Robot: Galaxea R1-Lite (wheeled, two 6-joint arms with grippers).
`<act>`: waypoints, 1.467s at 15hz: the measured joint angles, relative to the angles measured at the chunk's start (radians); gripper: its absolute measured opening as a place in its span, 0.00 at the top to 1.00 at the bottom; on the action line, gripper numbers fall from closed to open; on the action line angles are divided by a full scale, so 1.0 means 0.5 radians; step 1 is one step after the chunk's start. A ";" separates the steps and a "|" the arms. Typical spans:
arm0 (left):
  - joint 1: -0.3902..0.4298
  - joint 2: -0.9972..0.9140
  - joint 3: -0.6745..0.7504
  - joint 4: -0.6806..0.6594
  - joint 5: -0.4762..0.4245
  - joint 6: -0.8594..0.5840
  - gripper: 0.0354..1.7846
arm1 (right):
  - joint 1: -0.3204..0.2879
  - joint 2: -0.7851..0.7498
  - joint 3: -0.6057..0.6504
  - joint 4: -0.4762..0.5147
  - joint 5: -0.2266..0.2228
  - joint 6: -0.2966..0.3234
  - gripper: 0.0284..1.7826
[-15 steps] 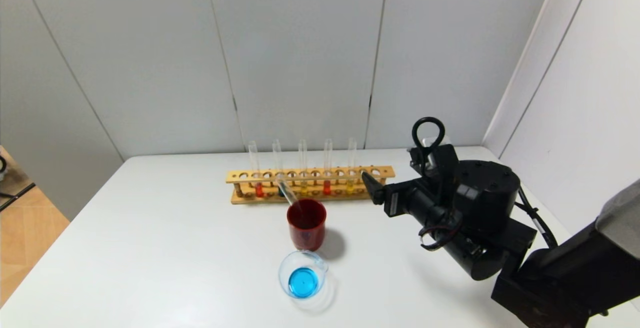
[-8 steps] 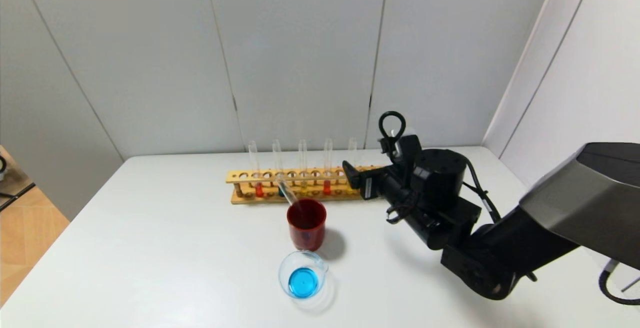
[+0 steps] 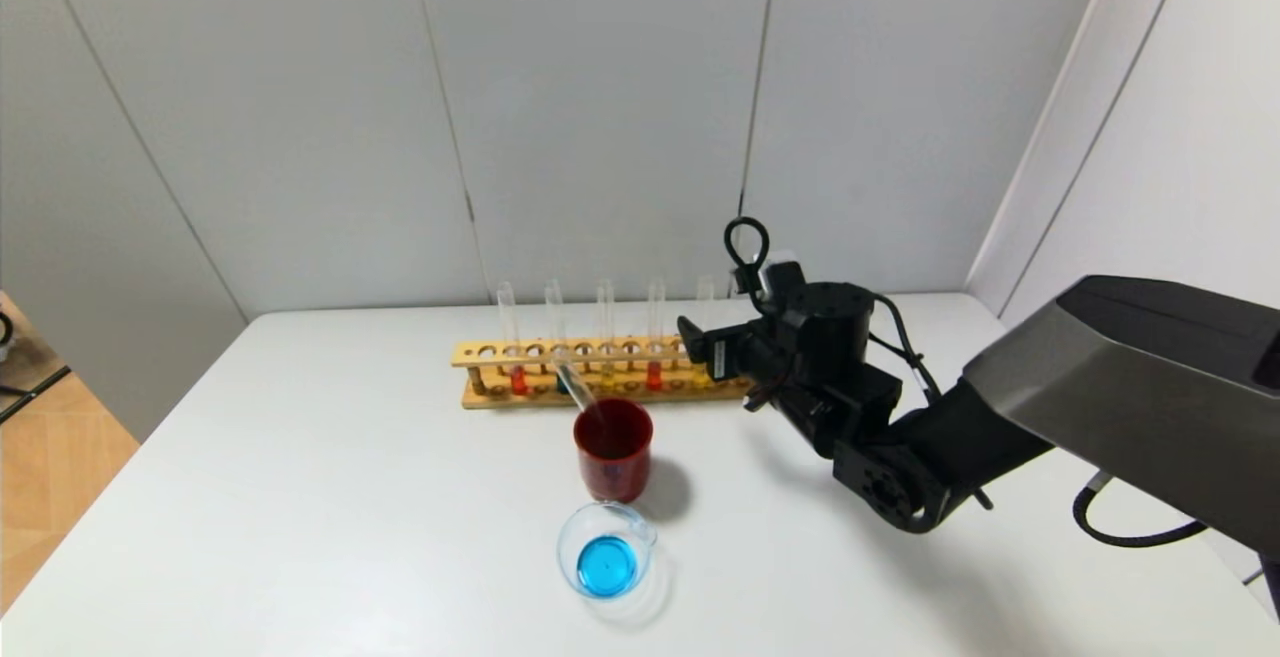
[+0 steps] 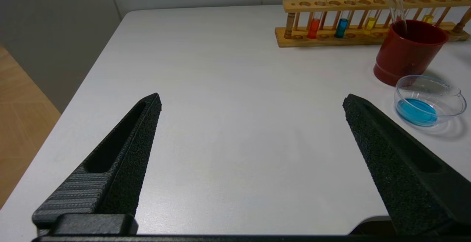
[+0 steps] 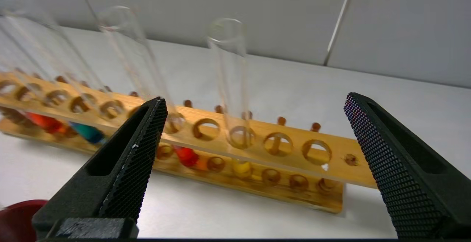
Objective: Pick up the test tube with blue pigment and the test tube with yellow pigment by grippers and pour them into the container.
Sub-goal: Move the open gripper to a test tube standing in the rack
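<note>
The wooden rack (image 3: 500, 352) holds several tubes. The test tube with blue pigment (image 4: 341, 28) stands second from the rack's left end. One test tube with yellow pigment (image 3: 605, 322) stands mid-rack. The other (image 5: 232, 87) stands near the right end, and my right gripper (image 5: 254, 100) is open with that tube just ahead of its fingertips. In the head view this gripper (image 3: 695, 342) is at the rack's right part. The container (image 3: 605, 562), a clear beaker, holds blue liquid near the table's front. My left gripper (image 4: 252, 99) is open and empty over bare table.
A dark red cup (image 3: 613, 447) stands between rack and beaker, with an empty tube (image 3: 575, 387) leaning in it. Two tubes with red liquid (image 3: 517, 377) stand in the rack. The right arm (image 3: 1050, 417) reaches in from the right. Grey walls stand close behind.
My right arm has swung left and away from me, up to the rack, and its open gripper is nearing the right-end yellow tube. Nothing else has moved.
</note>
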 joint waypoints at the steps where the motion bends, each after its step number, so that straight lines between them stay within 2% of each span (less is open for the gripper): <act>1: 0.000 0.000 0.000 0.001 0.001 -0.001 0.02 | -0.011 0.017 -0.008 0.000 0.000 0.000 0.02; 5: 0.000 0.000 0.000 0.001 0.002 -0.001 0.02 | -0.026 0.077 -0.026 0.000 0.067 -0.001 0.02; 17: 0.000 0.000 0.000 0.001 0.001 0.000 0.02 | -0.041 0.204 -0.169 0.082 0.128 -0.014 0.02; 20: 0.000 0.000 0.000 0.001 0.000 -0.001 0.02 | -0.043 0.211 -0.207 0.083 0.131 -0.014 0.13; 22: 0.000 0.000 0.000 0.001 0.001 -0.001 0.02 | -0.042 0.217 -0.268 0.130 0.134 -0.014 0.28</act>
